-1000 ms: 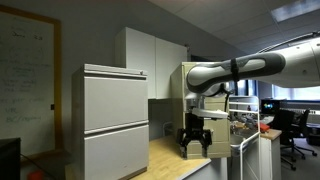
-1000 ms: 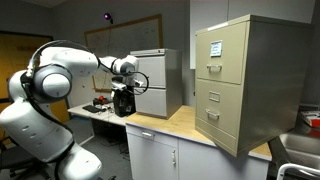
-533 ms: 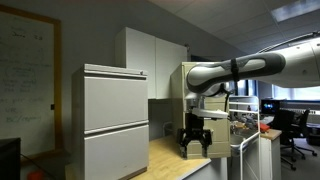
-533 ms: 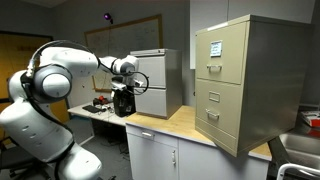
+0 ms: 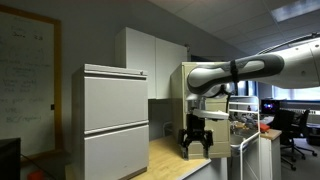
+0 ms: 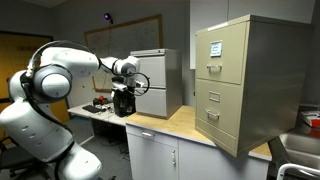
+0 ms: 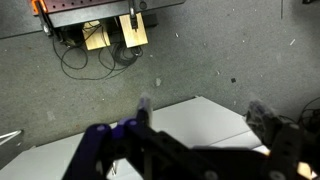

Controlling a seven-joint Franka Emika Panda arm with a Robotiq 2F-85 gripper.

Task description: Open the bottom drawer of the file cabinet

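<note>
Two fingers (image 5: 186,148) of the black Robotiq gripper (image 6: 123,110) stand wide apart, holding nothing. Well apart from it, the tall beige metal file cabinet (image 6: 240,80) stands on the wooden countertop (image 6: 170,125), its plain bottom drawer (image 6: 221,120) shut.

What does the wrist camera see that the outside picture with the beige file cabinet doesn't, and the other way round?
Only the wrist view: a speckled grey floor seen from above, with tangled cables near its top edge. Only the exterior view: the file cabinet, its bottom drawer shut, a pale grey cabinet and the wooden countertop. Both: the gripper, blurred but open in the wrist view.
</note>
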